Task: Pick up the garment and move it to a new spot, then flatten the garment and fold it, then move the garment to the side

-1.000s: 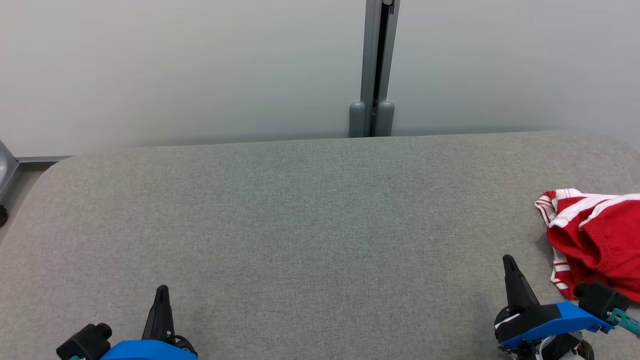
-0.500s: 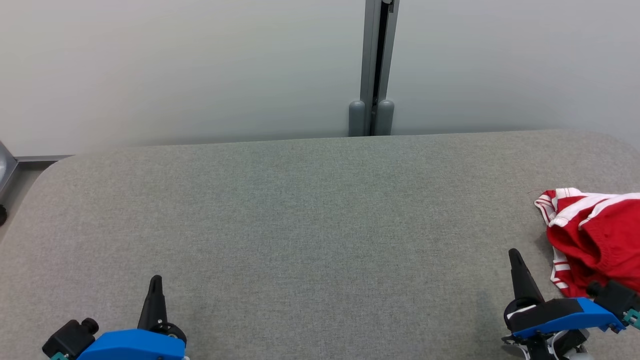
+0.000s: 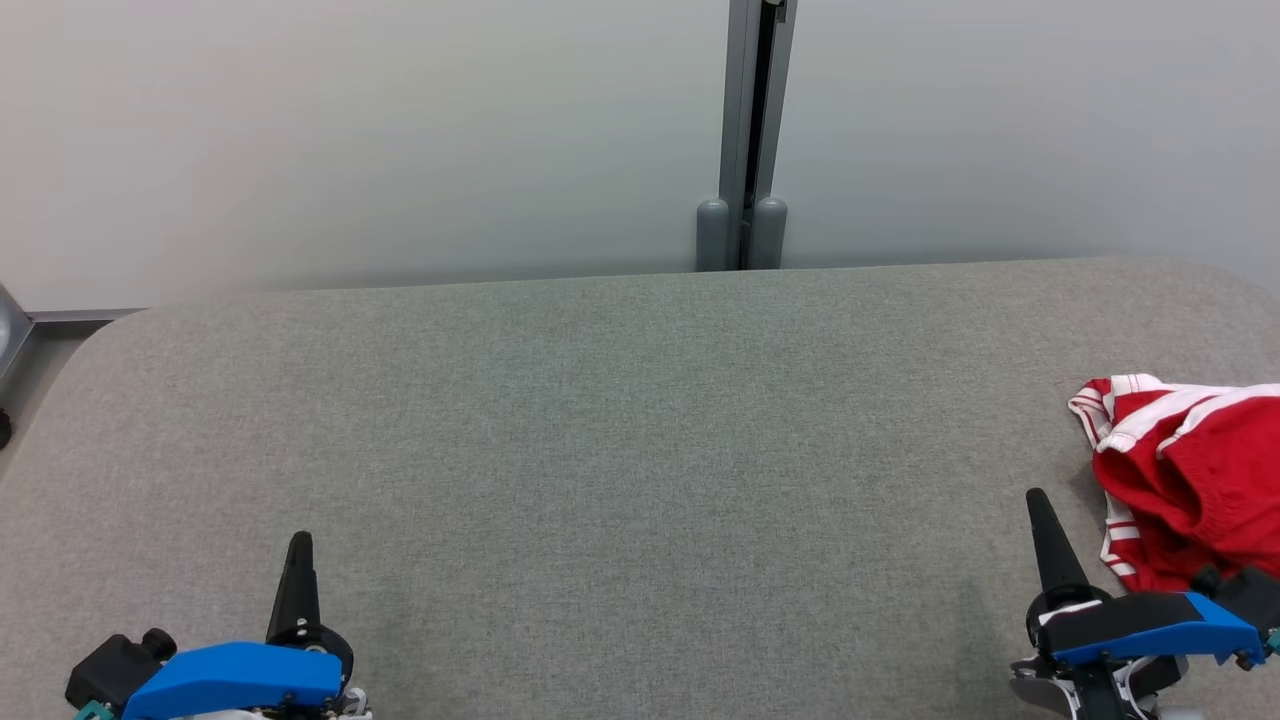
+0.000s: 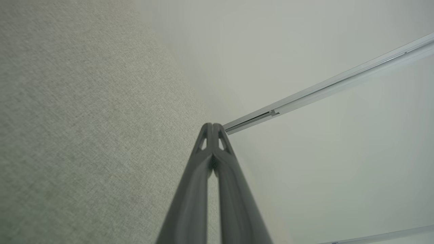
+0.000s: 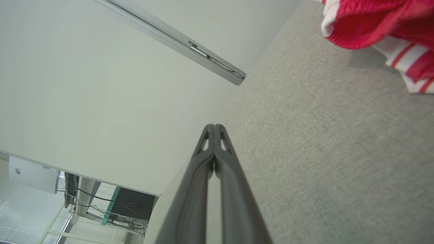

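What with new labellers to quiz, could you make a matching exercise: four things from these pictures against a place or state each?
Column one:
1. garment
2. left hand
3. right hand
4. grey post

Column two:
a. shut, at the head view's lower left
b. upright, behind the far edge of the table
c. crumpled, red with white stripes, at the table's right
d. shut, just left of the garment

Pairs: 1-c, 2-a, 3-d, 4-b.
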